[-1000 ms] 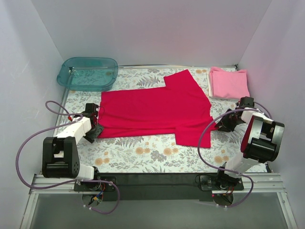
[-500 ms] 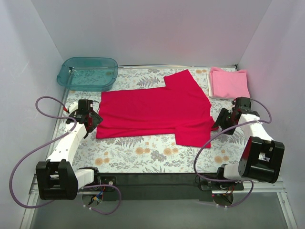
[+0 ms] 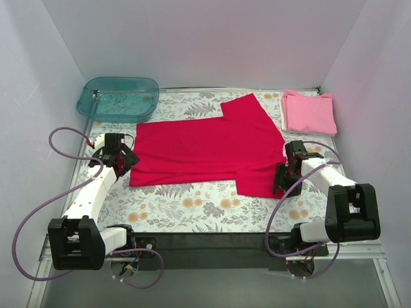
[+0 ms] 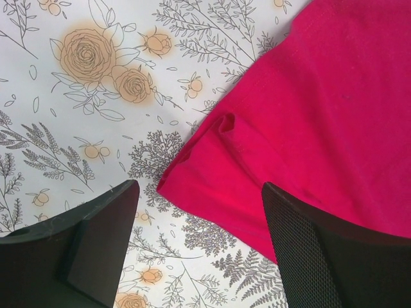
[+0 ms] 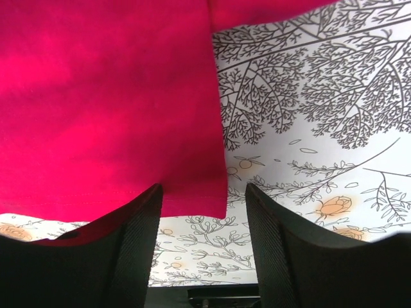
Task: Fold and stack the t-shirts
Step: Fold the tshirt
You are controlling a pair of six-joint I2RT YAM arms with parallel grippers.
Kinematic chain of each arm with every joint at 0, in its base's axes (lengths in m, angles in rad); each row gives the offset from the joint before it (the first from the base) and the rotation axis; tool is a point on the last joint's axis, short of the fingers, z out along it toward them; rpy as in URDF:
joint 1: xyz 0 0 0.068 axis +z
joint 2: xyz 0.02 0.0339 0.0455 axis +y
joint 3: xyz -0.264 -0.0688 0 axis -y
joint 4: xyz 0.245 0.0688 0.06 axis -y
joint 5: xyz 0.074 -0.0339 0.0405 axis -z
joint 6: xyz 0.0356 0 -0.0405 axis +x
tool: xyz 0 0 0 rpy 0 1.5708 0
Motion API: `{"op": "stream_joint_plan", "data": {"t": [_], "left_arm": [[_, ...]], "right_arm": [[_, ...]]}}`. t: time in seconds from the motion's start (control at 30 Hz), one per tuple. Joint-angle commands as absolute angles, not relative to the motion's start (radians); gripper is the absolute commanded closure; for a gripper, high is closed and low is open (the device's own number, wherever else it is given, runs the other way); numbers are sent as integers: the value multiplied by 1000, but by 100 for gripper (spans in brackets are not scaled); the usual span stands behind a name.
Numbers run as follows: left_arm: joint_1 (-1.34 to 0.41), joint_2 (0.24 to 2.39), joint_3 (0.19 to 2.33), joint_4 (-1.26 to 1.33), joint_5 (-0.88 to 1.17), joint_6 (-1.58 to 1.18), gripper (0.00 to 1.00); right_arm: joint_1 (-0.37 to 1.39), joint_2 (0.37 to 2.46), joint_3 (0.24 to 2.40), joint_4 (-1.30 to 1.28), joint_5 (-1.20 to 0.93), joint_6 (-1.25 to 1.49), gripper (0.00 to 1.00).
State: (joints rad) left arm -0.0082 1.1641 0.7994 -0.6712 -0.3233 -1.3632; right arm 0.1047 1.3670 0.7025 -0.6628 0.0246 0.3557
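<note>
**Both grippers open at opposite corners of the red shirt**

The red t-shirt lies flat and sideways in the middle of the table. Its hem points to the left, one sleeve to the back and the other sleeve to the front. The pink t-shirt lies folded in the far right corner, close to the right wall. A narrow strip of table separates it from the back sleeve of the red one.

The left gripper is at the near left corner of the hem. In the left wrist view its fingers are spread wide and grip nothing. The corner of the hem lies on the table between them, and a small pucker shows in the edge just above it.

The right gripper is at the outer corner of the front sleeve, also released. In the right wrist view the sleeve edge runs straight down and its corner ends in the gap between the two fingers. One finger is over the red cloth and the other is over bare table.

A wide band of floral table lies between the front edge of the shirt and the arm bases. A thinner band lies behind the shirt. The teal tub stands in the far left corner, apart from the hem.
</note>
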Motion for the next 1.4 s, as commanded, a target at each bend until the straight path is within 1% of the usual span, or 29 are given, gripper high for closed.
{"op": "stream_joint_plan", "data": {"t": [0.0, 0.07, 0.17, 0.2, 0.23, 0.27, 0.3, 0.43, 0.57, 0.67, 0.9, 1.1, 1.23, 1.37], "left_arm": [[-3, 1140, 802, -655, -310, -1345, 28], [-2, 1147, 801, -649, -304, -1347, 28], [-2, 1157, 798, -640, -293, -1347, 28], [-3, 1160, 799, -638, -290, -1347, 28], [-3, 1160, 799, -637, -290, -1347, 28], [-2, 1161, 799, -634, -290, -1347, 28], [-2, 1161, 799, -632, -288, -1345, 29], [-2, 1167, 801, -632, -284, -1339, 28], [-2, 1166, 798, -630, -276, -1338, 28], [-2, 1164, 798, -635, -273, -1338, 28], [-2, 1173, 787, -629, -232, -1330, 28], [-3, 1190, 776, -624, -176, -1318, 28], [-3, 1192, 766, -624, -163, -1318, 28], [-2, 1187, 755, -624, -153, -1324, 28]], "right_arm": [[168, 1391, 677, -673, 75, 413, 49], [189, 1400, 675, -672, 80, 425, 51], [201, 1414, 686, -670, 84, 425, 64], [201, 1416, 702, -672, 80, 419, 82], [201, 1416, 715, -672, 80, 416, 82], [202, 1416, 730, -673, 74, 414, 97], [202, 1417, 747, -673, 69, 410, 99], [201, 1430, 871, -686, 41, 399, 99], [199, 1491, 1061, -698, 19, 382, 99], [192, 1535, 1149, -701, 8, 376, 99], [164, 1712, 1406, -696, -116, 376, 99], [161, 1857, 1593, -689, -144, 382, 99], [152, 1917, 1657, -681, -150, 400, 99], [123, 1948, 1672, -651, -189, 429, 99]]}}
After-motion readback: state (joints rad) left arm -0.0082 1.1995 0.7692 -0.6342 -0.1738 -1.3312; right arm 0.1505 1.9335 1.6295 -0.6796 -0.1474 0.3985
